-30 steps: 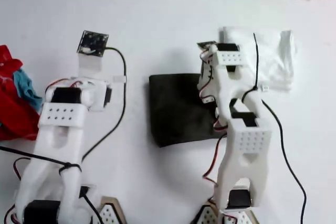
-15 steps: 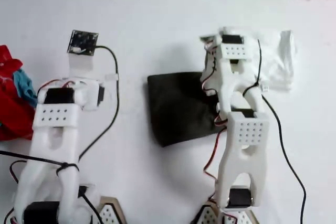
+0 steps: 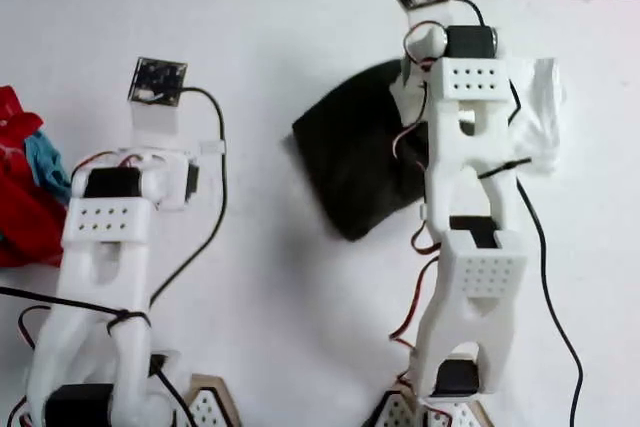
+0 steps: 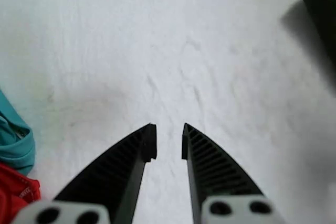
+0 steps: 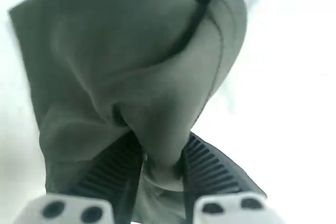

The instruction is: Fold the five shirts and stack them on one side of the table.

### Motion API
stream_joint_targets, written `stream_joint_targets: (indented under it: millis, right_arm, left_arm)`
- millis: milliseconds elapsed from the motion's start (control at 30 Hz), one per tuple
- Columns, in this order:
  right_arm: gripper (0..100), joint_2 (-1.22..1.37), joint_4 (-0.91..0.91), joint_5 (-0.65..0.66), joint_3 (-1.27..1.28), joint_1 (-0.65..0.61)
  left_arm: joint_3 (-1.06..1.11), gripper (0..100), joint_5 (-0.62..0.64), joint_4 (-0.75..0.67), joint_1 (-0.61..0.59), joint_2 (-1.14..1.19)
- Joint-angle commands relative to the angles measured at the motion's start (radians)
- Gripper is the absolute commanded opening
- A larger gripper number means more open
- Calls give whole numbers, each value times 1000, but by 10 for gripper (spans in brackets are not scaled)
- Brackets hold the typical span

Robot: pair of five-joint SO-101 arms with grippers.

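My right gripper (image 5: 160, 156) is shut on a bunched fold of the black shirt (image 5: 105, 51). In the high view that arm stretches toward the table's far edge, and the black shirt (image 3: 365, 152) hangs crumpled from it, left of the arm. A folded white shirt (image 3: 540, 107) lies just right of the arm, partly hidden by it. My left gripper (image 4: 168, 140) hovers over bare table, its fingers a narrow gap apart with nothing between them. A red shirt (image 3: 25, 207) and a teal shirt (image 3: 50, 167) lie heaped at the left edge.
The white tabletop (image 3: 270, 297) is bare between the two arms. Black cables (image 3: 215, 197) trail from both wrists over the table. In the left wrist view the teal shirt (image 4: 13, 140) and red shirt (image 4: 13, 198) lie off to one side, with the black shirt (image 4: 323, 9) farther away.
The right arm has stretched toward the far edge, pulling the black shirt up off the table, so it has lost its flat rectangle. The left arm shifted slightly left, then held still.
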Motion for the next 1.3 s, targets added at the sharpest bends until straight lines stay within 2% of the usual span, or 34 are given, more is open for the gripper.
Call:
stream_joint_targets:
  millis: [0, 267, 433, 633, 833, 1100, 1167, 1267]
  right_arm:
    - [18, -73, -84, 12, -114, 61]
    - [18, -48, -206, 26, -201, 165]
    - [18, 65, -231, 163, -210, 236]
    - [18, 162, -367, 241, -210, 349]
    - [19, 239, -519, 290, -210, 406]
    - [23, 309, -561, 301, -209, 429]
    - [70, 306, -544, 298, -209, 432]
    - [203, 294, -513, 293, -242, 440]
  left_arm:
    - [-8, 109, -11, 3, -11, -29]
    - [65, 109, -12, -48, -8, -29]
    - [79, 109, -12, -52, -9, -29]
    - [81, 109, -12, -49, -6, -29]
    - [79, 109, -12, -52, -5, -29]
    - [79, 109, -12, -48, -5, -29]
    - [81, 109, -12, -46, -5, -29]
    - [79, 109, -12, -31, -6, -29]
